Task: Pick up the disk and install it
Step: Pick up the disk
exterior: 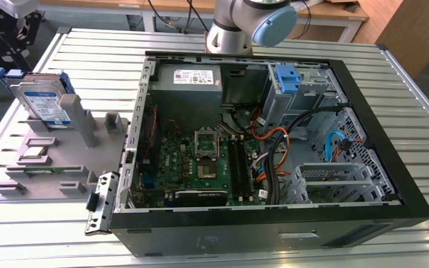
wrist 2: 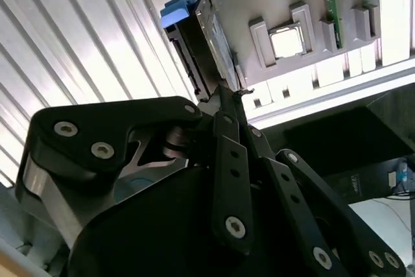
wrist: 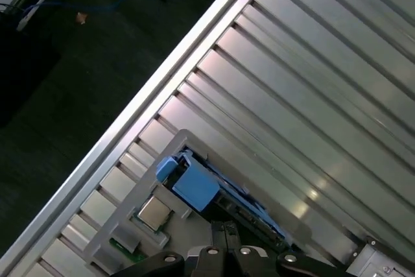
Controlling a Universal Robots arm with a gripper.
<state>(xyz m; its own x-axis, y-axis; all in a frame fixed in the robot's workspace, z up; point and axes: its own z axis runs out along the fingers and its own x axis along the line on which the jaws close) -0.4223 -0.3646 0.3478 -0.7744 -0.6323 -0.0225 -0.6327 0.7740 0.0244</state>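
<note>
Where the disk stands, its label shows blue.

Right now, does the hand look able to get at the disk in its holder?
Probably yes. The disk stands upright in the grey holder with its top edge free, and in the first wrist view the hand points at it from close by, nothing between them.

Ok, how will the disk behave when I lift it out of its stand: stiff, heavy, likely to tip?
The disk looks like a rigid metal slab, so it is probably stiff and dense for its size. It stands on edge in the grey holder, so a sideways nudge could tip or bind it. Its blue rails look plastic, so they are likely weaker grip points.
</note>
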